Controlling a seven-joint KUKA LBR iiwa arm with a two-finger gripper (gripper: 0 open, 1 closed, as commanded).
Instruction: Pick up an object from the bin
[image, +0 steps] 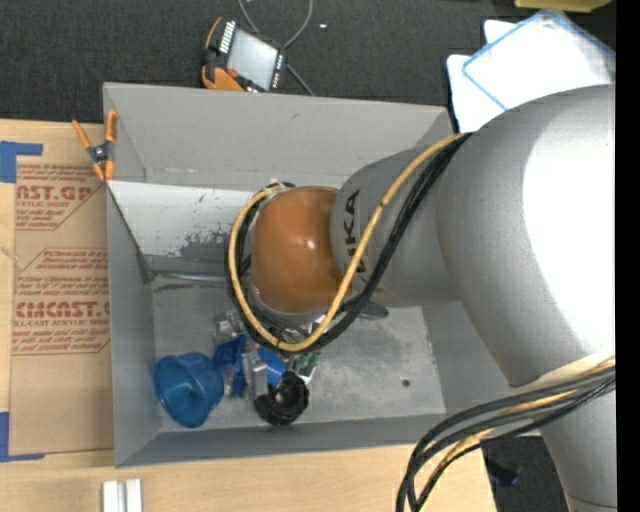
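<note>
Closely flanked by blue cup (187, 388) and black ring (280, 404), the jaws' grip is unreadable.

A grey metal bin (395, 365) holds a few small things, all gathered at the near-left corner of its scuffed floor. A blue cup (186, 389) lies on its side by the left wall, with a smaller blue piece (231, 353) just beside it and a black round thing (280, 404) close to the front wall.
</note>
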